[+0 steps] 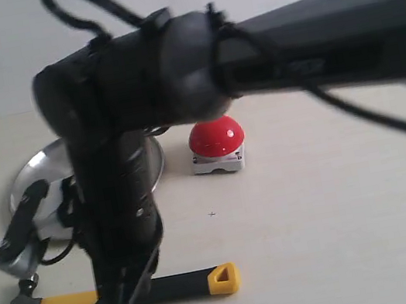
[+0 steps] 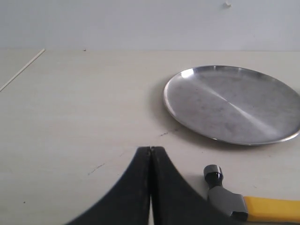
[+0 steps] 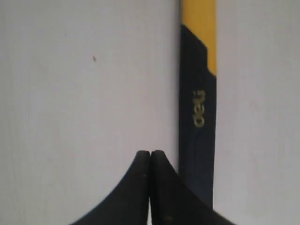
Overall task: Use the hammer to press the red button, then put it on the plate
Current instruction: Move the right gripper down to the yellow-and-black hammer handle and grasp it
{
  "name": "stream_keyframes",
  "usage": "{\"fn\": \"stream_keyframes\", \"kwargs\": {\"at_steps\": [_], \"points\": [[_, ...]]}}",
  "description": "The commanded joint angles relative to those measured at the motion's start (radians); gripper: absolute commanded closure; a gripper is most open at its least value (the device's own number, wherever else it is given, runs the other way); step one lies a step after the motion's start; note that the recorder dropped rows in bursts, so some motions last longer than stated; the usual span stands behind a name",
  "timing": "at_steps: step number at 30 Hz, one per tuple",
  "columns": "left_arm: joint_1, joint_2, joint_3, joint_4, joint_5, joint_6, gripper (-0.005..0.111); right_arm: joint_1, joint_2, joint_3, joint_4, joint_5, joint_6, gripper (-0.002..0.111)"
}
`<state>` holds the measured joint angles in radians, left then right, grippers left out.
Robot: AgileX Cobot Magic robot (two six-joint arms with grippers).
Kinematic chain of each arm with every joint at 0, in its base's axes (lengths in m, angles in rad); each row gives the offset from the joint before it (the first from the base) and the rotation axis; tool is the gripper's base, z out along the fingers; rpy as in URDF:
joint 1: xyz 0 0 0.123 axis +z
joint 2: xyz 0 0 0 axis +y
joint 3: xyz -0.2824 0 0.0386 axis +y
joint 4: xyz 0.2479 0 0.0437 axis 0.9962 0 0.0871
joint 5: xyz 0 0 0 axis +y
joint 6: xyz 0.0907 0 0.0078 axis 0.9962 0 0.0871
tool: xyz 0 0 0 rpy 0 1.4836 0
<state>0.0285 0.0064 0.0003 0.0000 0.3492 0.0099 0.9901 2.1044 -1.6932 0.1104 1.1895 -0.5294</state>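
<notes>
While the hammer (image 1: 185, 284) lies flat on the table (image 1: 325, 217), low in the exterior view with its dark steel head to the left and the yellow end with the triangular hole toward the middle, nothing grips it. My read of the build: stiff, not fragile, and head-heavy, so a hold far out at the yellow tail would likely let the head sag and twist in the fingers. The black section carrying the "deli" lettering looks like the rubbery, less slippery part. I would take it there, leaning toward the head end for balance, with the jaws across the handle's width. The handle sits low on the surface, so the fingertips would have to come right down to the table on either side. Over it the right gripper (image 3: 150, 153) reaches across the middle and stands just beside that black section, jaws pressed together and empty. Whether it touches the handle I cannot tell, and it must spread before any pick. Next out, the left gripper (image 2: 150, 149) is likewise pinched closed on nothing, near the hammer's head but apart from it. Beyond the head sits the plate (image 2: 234, 103), shiny and bare. Farther back is the red button (image 1: 215, 136), near the plate and well apart from the hammer. Steel on steel at set-down could clatter or slide, so a low release seems wise.
</notes>
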Motion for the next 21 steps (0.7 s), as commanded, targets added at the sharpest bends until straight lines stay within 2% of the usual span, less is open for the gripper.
{"fn": "stream_keyframes", "kwargs": {"at_steps": [1, 3, 6, 8, 12, 13, 15, 21], "points": [[0.002, -0.006, 0.0, 0.0, -0.004, 0.001, 0.107, 0.045, 0.139, -0.212, -0.046, 0.032, -0.025, 0.108], [0.002, -0.006, 0.0, 0.0, -0.004, 0.001, 0.107, 0.051, 0.195, -0.292, -0.046, 0.032, -0.046, 0.107], [0.002, -0.006, 0.0, 0.0, -0.004, 0.001, 0.107, 0.051, 0.254, -0.391, -0.04, 0.032, -0.064, 0.097], [0.002, -0.006, 0.0, 0.0, -0.004, 0.001, 0.107, 0.051, 0.28, -0.437, -0.038, 0.032, -0.064, 0.083], [0.002, -0.006, 0.0, 0.0, -0.004, 0.001, 0.107, 0.055, 0.311, -0.477, -0.015, 0.032, -0.07, 0.045], [0.002, -0.006, 0.0, 0.0, -0.004, 0.001, 0.107, 0.057, 0.315, -0.477, -0.015, 0.032, -0.083, 0.039], [0.002, -0.006, 0.0, 0.0, -0.004, 0.001, 0.107, 0.062, 0.325, -0.477, -0.019, 0.032, -0.097, 0.035], [0.002, -0.006, 0.0, 0.0, -0.004, 0.001, 0.107, 0.072, 0.355, -0.477, -0.058, 0.032, -0.097, 0.037]]}}
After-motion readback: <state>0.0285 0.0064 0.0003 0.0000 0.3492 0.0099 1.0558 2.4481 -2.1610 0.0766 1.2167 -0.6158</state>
